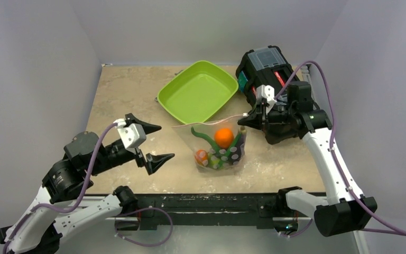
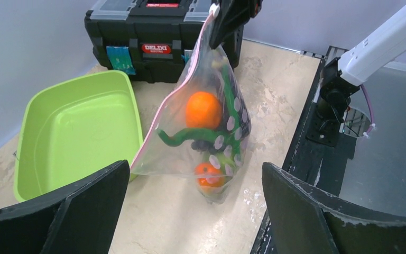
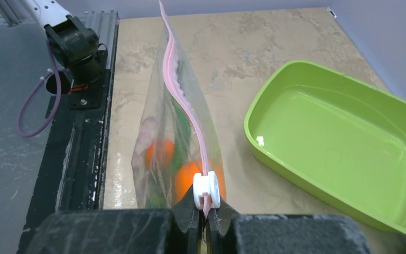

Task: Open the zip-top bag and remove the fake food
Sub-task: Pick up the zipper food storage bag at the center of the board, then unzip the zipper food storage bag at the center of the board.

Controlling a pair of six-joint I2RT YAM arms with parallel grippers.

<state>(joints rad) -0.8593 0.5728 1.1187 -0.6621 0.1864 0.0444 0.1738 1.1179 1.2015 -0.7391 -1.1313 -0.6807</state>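
Observation:
The zip-top bag (image 1: 211, 138) hangs upright over the table's near middle, its pink zip strip (image 3: 182, 100) on top. My right gripper (image 1: 241, 123) is shut on the bag's right top corner, just behind the white slider (image 3: 206, 190). The fake food (image 1: 223, 137) is inside: an orange (image 2: 203, 109), a green pod, dark grapes and a smaller red-orange piece (image 2: 210, 174) at the bottom. To the bag's left my left gripper (image 1: 165, 142) stands wide open, apart from the bag and with nothing between its fingers (image 2: 84, 201).
A lime-green tray (image 1: 190, 95) sits behind the bag, with nothing in it. A black toolbox (image 1: 267, 66) stands at the back right, close behind my right gripper. The black mounting rail (image 1: 206, 203) runs along the near edge.

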